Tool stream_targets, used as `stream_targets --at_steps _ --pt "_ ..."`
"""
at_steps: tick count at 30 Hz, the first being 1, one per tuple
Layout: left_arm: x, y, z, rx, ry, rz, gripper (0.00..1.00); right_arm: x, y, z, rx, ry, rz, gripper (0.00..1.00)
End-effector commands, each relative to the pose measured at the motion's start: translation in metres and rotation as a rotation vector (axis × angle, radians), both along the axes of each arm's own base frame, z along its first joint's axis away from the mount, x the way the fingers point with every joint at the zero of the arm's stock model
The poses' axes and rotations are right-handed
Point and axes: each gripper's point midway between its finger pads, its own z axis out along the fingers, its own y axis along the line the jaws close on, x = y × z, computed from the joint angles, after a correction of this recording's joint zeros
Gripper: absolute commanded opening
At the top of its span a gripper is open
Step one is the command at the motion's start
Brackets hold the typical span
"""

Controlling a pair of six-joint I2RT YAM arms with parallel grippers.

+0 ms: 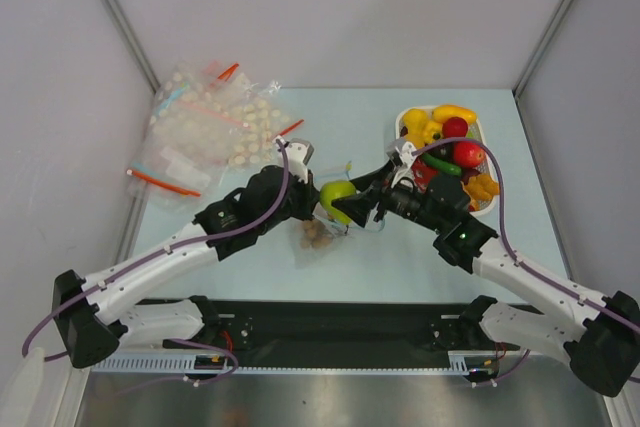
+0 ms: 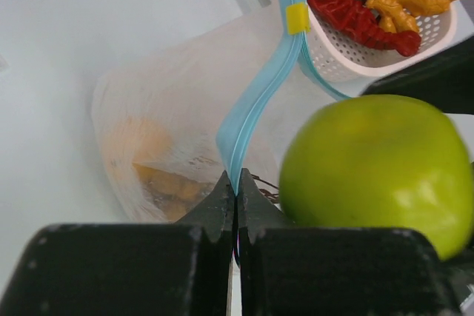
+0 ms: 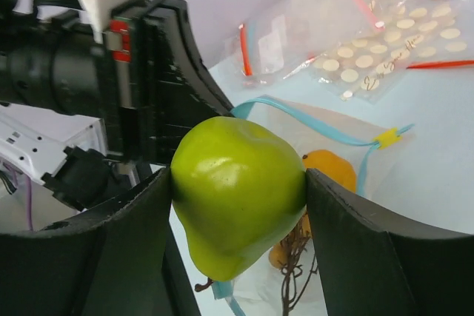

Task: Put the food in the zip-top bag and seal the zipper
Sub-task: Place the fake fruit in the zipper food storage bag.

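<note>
My right gripper [image 3: 238,183] is shut on a glossy green pear-like fruit [image 3: 237,197] and holds it just over the open mouth of the zip-top bag [image 3: 355,205]. In the top view the fruit [image 1: 337,193] hangs between both grippers above the bag [image 1: 318,235]. My left gripper [image 2: 237,183] is shut on the light blue zipper [image 2: 255,101] and holds one lip up; a yellow slider [image 2: 298,18] sits at its far end. Orange food [image 3: 329,168] lies inside the bag. The green fruit [image 2: 378,168] is right beside my left fingers.
A white perforated basket [image 1: 398,125] at the right holds several more toy foods in yellow, red, green and orange. A heap of other clear bags with red strips [image 1: 205,127] lies at the back left. Grey walls enclose the table.
</note>
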Motion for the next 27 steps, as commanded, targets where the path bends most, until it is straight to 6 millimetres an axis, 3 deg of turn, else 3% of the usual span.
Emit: stream_targets --at_steps 1,9,17,27 --pt "-0.004 -0.005 0.028 -0.084 -0.07 -0.049 0.0 0.005 0.008 0.022 -0.002 -0.082 0.022 0.37" --pt "-0.017 -0.013 0.036 -0.132 -0.092 -0.139 0.0 0.02 0.003 0.012 -0.033 -0.058 -0.063 0.37" --pt "-0.019 -0.019 0.033 -0.115 -0.089 -0.173 0.0 0.026 -0.007 0.022 -0.045 -0.056 -0.08 0.39" --pt "-0.021 -0.023 0.032 -0.107 -0.094 -0.196 0.0 0.02 0.002 0.005 -0.123 0.039 0.094 0.43"
